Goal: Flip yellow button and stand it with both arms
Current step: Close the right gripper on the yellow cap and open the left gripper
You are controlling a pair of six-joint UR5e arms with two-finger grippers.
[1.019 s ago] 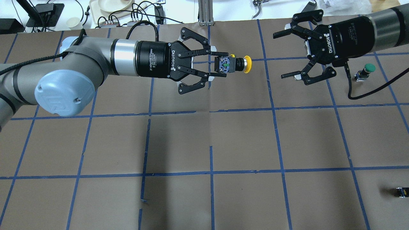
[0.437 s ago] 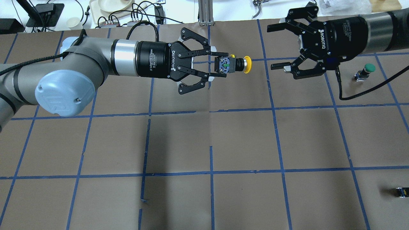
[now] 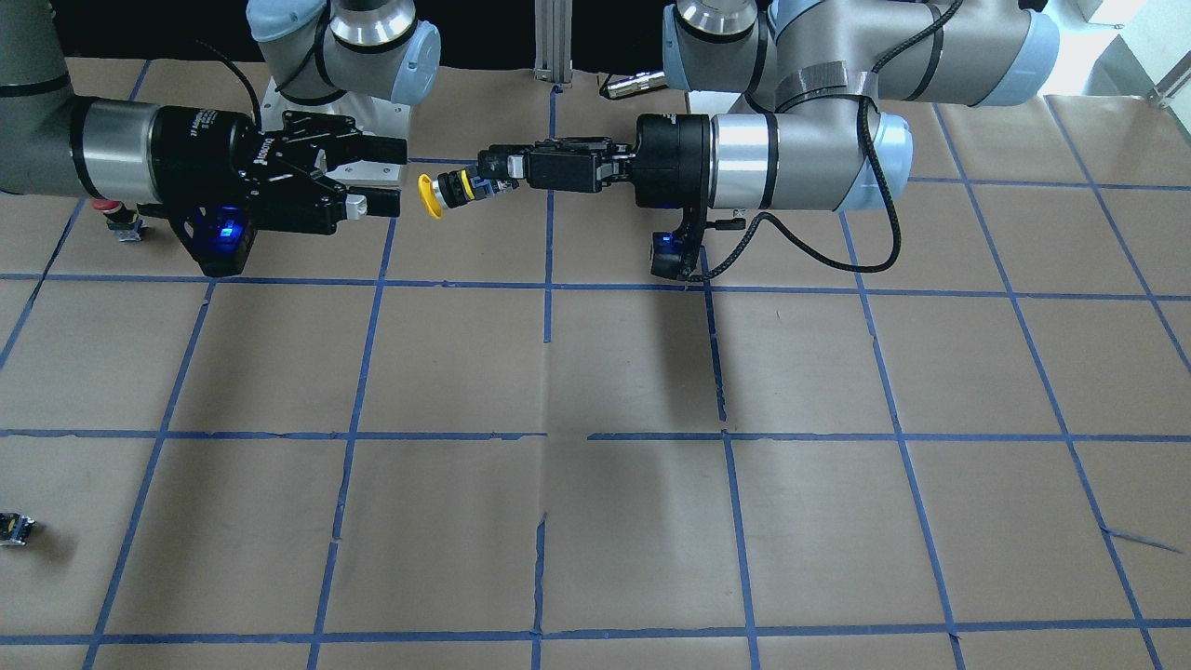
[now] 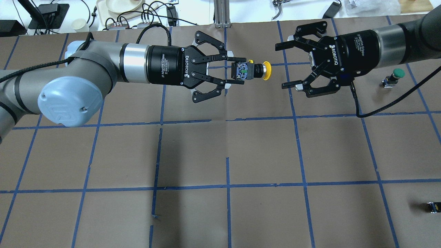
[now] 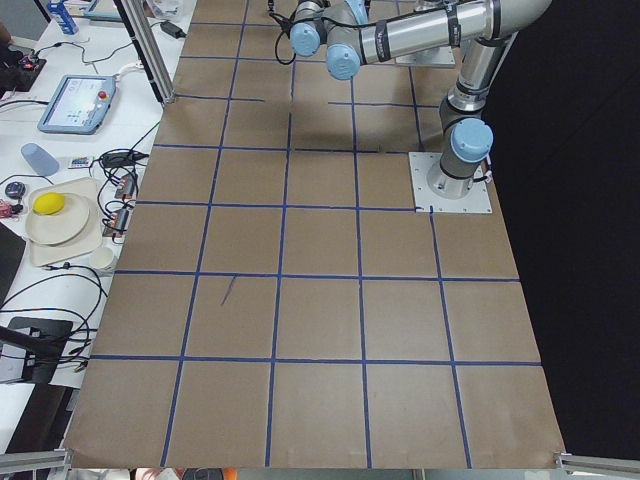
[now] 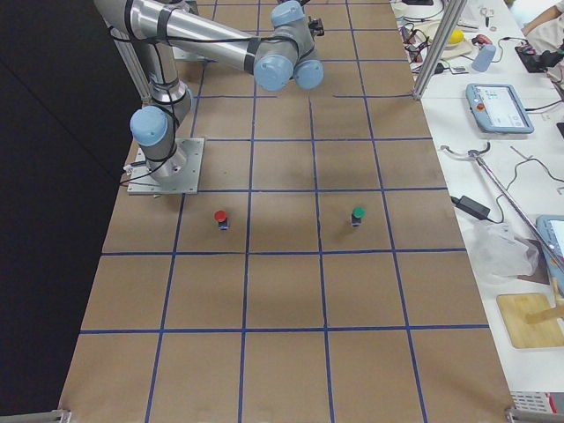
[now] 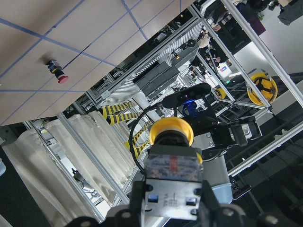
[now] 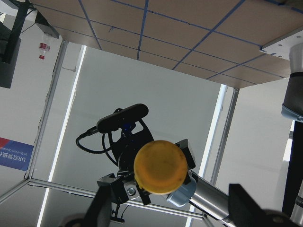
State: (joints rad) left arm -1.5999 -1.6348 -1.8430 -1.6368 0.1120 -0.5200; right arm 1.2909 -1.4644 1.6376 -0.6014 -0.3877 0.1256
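Note:
The yellow button is held off the table, lying level, by my left gripper, which is shut on its black-and-grey body with the cap pointing at the right arm. It shows in the front view and the left wrist view. My right gripper is open, level with the cap and a short gap from it, jaws spread wide. The right wrist view looks straight at the yellow cap between its fingers. In the front view the right gripper sits just left of the cap.
A green-capped button stands on the table beyond the right gripper, and a red-capped button stands nearer the robot base. Only its dark body shows at the near right of the top view. Cables and trays sit past the table's far edge.
The right gripper has swung toward the yellow button, turning to face its cap, still open. The left gripper and button have not moved.

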